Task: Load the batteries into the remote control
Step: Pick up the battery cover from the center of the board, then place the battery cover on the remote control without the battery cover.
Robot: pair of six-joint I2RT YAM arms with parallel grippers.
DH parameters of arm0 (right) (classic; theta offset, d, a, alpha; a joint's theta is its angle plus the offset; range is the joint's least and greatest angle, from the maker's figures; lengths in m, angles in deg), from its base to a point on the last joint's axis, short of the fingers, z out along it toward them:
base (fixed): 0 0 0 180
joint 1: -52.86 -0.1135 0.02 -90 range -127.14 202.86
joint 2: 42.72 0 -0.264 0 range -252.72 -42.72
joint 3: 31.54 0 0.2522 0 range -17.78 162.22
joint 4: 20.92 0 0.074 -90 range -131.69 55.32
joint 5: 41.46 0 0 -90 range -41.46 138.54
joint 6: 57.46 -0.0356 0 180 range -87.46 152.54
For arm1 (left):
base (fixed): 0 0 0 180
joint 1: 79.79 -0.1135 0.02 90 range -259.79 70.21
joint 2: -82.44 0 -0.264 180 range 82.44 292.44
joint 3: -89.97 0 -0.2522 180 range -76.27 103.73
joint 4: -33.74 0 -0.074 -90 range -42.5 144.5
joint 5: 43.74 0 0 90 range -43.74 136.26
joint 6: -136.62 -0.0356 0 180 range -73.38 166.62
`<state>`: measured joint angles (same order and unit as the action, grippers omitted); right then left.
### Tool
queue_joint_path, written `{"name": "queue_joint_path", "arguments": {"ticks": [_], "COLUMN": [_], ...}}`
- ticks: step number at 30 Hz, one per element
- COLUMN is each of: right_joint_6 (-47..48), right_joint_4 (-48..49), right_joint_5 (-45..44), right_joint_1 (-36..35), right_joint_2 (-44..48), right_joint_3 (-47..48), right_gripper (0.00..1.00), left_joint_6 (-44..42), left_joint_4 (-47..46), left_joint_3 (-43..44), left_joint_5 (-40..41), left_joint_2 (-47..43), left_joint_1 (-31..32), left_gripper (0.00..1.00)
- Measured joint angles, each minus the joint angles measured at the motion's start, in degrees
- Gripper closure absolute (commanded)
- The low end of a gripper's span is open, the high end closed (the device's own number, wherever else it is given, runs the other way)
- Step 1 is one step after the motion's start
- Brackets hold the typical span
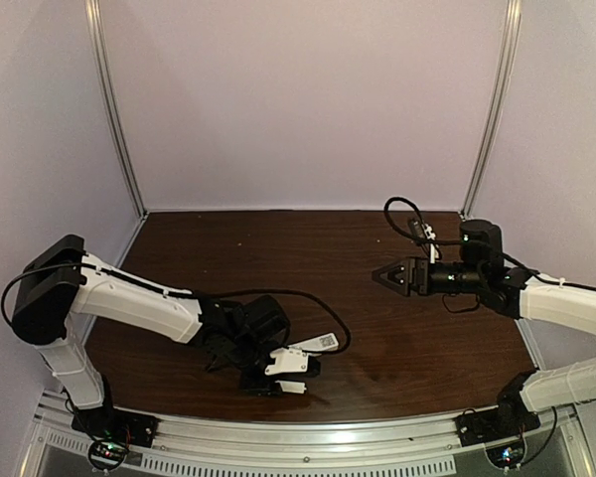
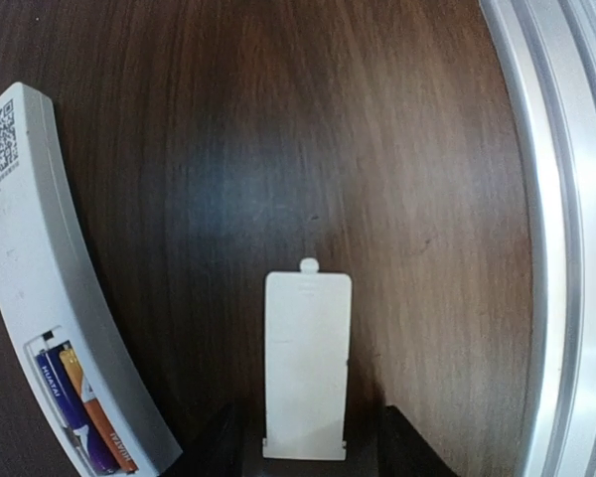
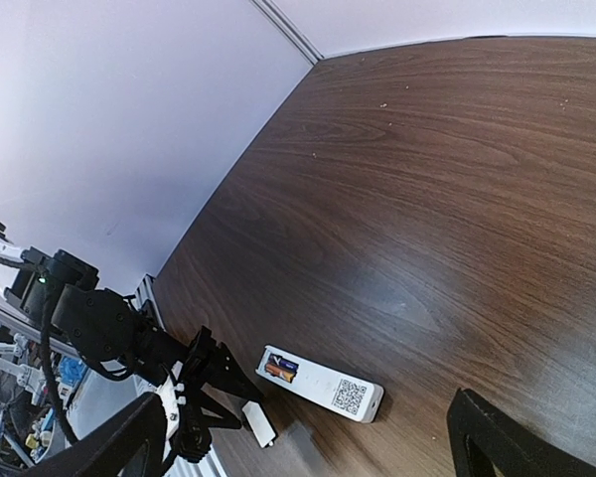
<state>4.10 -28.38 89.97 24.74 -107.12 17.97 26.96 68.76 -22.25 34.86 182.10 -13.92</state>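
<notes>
Left wrist: purple, orange cylindrical batteries (image 2: 79,407) seen inside slim white plastic remote control (image 2: 40,268); left claw (image 2: 308,429) and right claw (image 1: 385,276) spread.

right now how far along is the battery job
Done: both batteries sit in the open compartment of the remote control. In hand: the cover lies between the spread fingers of the left gripper, apparently ungripped. Left: fitting that cover, if wanted. The right gripper hangs open, apart.
</notes>
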Motion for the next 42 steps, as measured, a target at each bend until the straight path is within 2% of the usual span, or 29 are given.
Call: {"name": "queue_joint_path", "arguments": {"ticks": [5,12,16,27,34,42], "right_joint_6": [0.00,0.04,0.02,-1.36,-3.56,-14.21], "right_joint_4": [-0.02,-0.04,-0.02,1.09,1.55,9.53], "right_joint_5": [0.20,0.37,0.50,2.03,2.16,3.85], "right_joint_1": [0.00,0.00,0.00,-0.20,-2.62,-4.59], "right_joint_2": [-0.24,-1.25,-2.01,-6.01,-10.67,-16.44], "right_joint_3": [0.00,0.00,0.02,0.57,3.08,3.21], "right_gripper": [0.00,0.00,0.00,0.00,0.00,0.00], "left_joint_6": [0.09,0.31,1.25,6.95,11.13,13.05], "left_joint_4": [0.02,0.46,1.70,3.45,3.45,3.50], "left_joint_3": [1.51,2.03,2.54,2.56,2.58,2.60], "left_joint_5": [1.22,1.38,1.79,2.43,3.89,6.80], "left_joint_2": [1.68,2.03,2.03,-2.71,-7.19,-7.04], "left_joint_1": [0.00,0.42,0.87,0.79,-3.32,-7.87], "left_gripper": [0.64,0.82,0.87,0.89,0.88,0.88]}}
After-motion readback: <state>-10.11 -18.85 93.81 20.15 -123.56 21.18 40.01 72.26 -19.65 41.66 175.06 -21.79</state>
